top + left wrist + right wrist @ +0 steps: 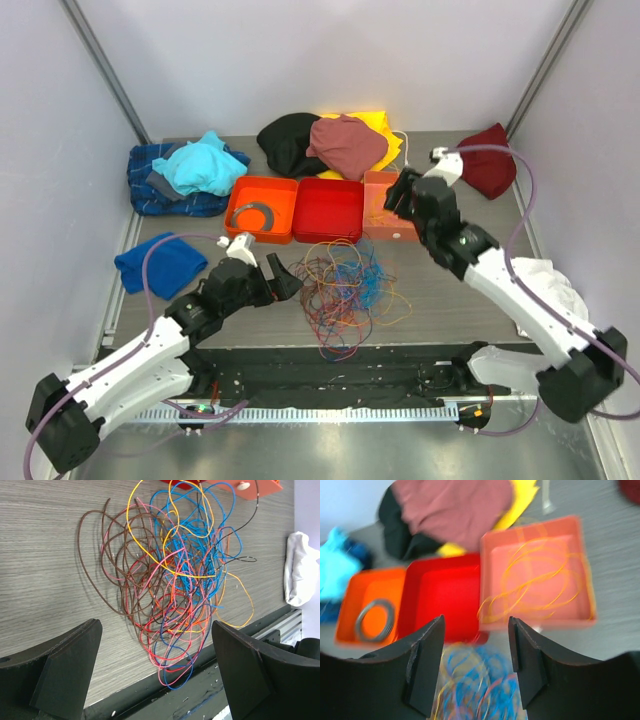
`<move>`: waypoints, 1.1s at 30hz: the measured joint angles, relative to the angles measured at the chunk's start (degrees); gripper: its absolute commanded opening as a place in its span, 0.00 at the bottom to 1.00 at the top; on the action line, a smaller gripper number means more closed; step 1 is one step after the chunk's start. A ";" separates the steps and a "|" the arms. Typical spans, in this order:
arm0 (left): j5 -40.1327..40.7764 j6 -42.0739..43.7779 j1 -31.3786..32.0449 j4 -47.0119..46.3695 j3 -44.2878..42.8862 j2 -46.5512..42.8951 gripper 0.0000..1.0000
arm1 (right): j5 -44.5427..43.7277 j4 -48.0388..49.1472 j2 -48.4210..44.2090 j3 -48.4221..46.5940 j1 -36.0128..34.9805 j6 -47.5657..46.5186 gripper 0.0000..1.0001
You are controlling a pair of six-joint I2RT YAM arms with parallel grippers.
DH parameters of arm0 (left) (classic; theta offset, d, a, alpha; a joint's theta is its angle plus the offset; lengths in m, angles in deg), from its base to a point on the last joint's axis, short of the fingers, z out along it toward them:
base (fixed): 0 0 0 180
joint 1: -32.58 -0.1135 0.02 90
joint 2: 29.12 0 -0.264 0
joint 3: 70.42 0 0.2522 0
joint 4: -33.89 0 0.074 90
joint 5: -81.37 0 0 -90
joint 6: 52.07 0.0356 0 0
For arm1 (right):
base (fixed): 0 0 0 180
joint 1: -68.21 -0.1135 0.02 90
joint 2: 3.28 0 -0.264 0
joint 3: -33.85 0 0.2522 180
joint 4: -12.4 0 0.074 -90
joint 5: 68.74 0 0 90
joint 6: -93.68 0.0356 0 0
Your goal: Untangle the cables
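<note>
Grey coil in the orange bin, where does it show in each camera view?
Top external: coil in the left bin, beyond the tangle.
Left wrist: not in it; tangle at centre.
Right wrist: coil at left; tangle at bottom edge.
Shared landmark: the tangle.

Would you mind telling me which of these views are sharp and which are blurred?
Right wrist: smeared by blur, the pink tray soft-edged. Left wrist: crisp, the cables casting faint shadows on the table. Top external: sharp and evenly lit.

cables, multicoloured thin wires, tangled heap, flat on table
</note>
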 measured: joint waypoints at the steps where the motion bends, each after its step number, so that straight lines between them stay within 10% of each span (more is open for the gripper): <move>1: 0.00 -0.02 0.00 -0.07 0.00 0.31 0.97 | -0.28 -0.20 -2.80 2.27 -2.32 0.59 0.57; 13: -0.85 -0.46 0.57 -3.06 -0.68 5.29 0.96 | -1.92 -8.92 -22.69 29.75 -22.69 16.57 0.47; 25: 3.34 15.06 28.72 -4.63 -25.68 32.17 0.89 | -14.36 -12.13 -32.13 24.55 -35.10 22.80 0.50; 33: 4.04 21.94 31.71 -11.13 -37.29 49.68 0.85 | -23.50 -21.29 -34.99 13.84 -34.60 14.75 0.50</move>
